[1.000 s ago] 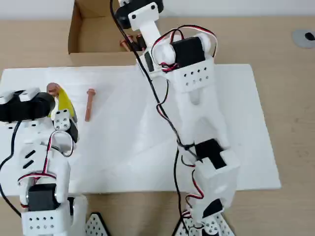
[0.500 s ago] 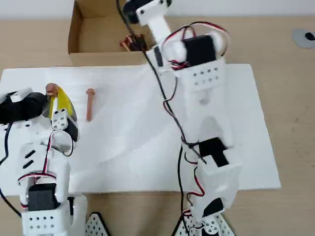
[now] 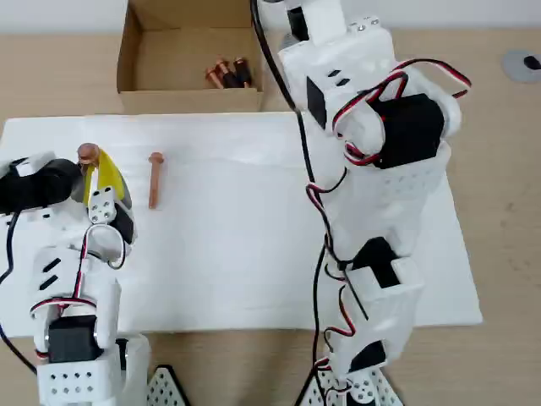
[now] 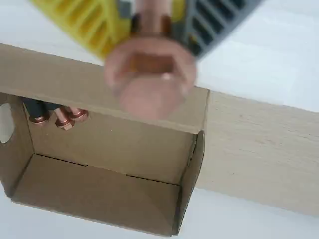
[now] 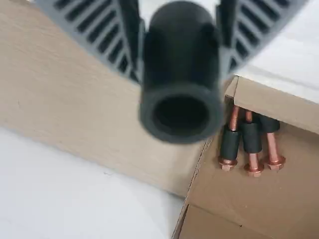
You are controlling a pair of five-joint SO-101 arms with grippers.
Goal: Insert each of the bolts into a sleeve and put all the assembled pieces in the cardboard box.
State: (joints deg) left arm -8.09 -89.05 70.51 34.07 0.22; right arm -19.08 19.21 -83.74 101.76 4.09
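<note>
My left gripper (image 3: 91,166) stands at the left of the white mat, shut on a copper bolt (image 3: 88,153); the left wrist view shows its round head (image 4: 149,74) between the yellow and grey fingers. Another copper bolt (image 3: 155,178) lies loose on the mat just to its right. The cardboard box (image 3: 129,59) sits at the back, holding three bolts in black sleeves (image 3: 226,74) in its right corner. My right gripper (image 5: 179,15) is shut on a black sleeve (image 5: 180,99), held above the table beside the box, open end towards the camera.
A white mat (image 3: 254,254) covers the middle of the wooden table. The right arm's tall body (image 3: 380,169) rises over the mat's right half. A small grey disc (image 3: 521,63) lies at the far right edge.
The right arm has risen and swung right, away from over the box, and now looms larger in the high view. The left arm and both bolts have stayed put.
</note>
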